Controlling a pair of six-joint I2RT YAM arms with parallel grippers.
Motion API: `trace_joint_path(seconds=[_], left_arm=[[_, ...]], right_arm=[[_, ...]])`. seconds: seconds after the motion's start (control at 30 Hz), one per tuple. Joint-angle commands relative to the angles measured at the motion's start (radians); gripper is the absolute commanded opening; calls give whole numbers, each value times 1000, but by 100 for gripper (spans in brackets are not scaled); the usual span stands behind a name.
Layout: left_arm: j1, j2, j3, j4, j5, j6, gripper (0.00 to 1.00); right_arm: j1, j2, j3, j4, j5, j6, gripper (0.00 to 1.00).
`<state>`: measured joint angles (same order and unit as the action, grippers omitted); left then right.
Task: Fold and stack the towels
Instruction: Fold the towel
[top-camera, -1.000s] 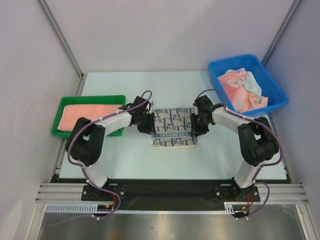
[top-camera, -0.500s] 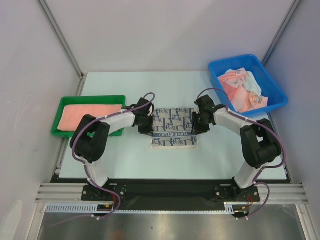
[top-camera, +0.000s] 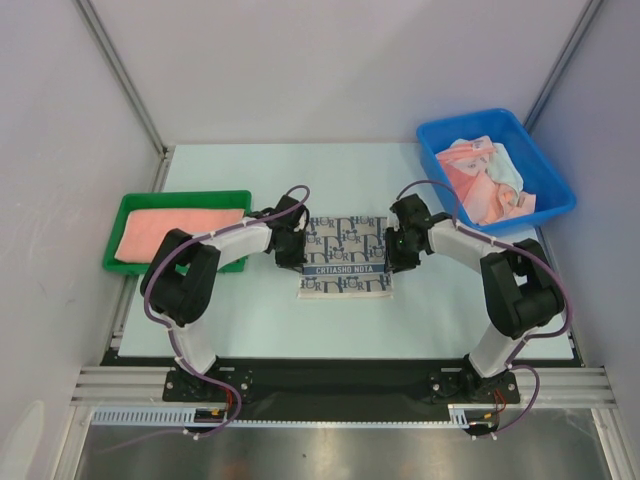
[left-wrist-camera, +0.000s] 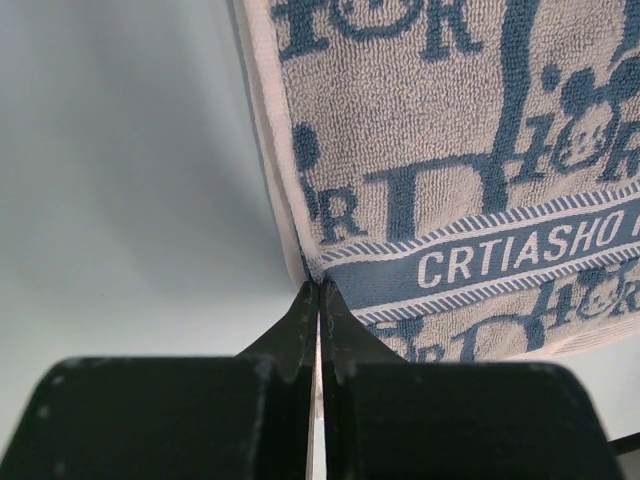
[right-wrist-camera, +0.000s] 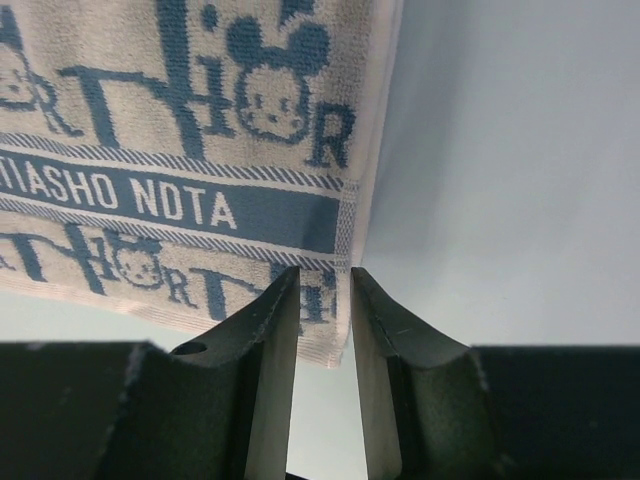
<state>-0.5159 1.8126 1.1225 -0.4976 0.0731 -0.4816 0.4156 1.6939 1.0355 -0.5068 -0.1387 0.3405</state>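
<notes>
A navy-and-white patterned towel (top-camera: 345, 255) lies folded on the table between my two grippers, its lettered band facing up. My left gripper (top-camera: 297, 250) is at its left edge; in the left wrist view the jaws (left-wrist-camera: 318, 290) are closed together on the towel's (left-wrist-camera: 450, 150) edge by the band. My right gripper (top-camera: 393, 250) is at the right edge; in the right wrist view it (right-wrist-camera: 325, 275) stands slightly open, with the towel's (right-wrist-camera: 180, 150) right edge between the fingers. A salmon-pink towel (top-camera: 175, 230) lies flat in the green tray.
The green tray (top-camera: 180, 197) sits at the left, close to the left arm. A blue bin (top-camera: 470, 125) at the back right holds a heap of crumpled pink and white towels (top-camera: 485, 180). Grey walls close in on both sides.
The patterned towel has shifted slightly to the left, and the left gripper moved a little. The left elbow has swung to the right.
</notes>
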Motion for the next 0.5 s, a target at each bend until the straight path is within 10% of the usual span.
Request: trace_joint_path(seconds=[0.0, 0.47], left_arm=[[-1, 10, 8, -25, -15, -15, 0], [1, 5, -30, -24, -33, -18, 0]], right_arm=[[18, -17, 44, -7, 4, 15, 32], [146, -88, -196, 40, 165, 95, 25]])
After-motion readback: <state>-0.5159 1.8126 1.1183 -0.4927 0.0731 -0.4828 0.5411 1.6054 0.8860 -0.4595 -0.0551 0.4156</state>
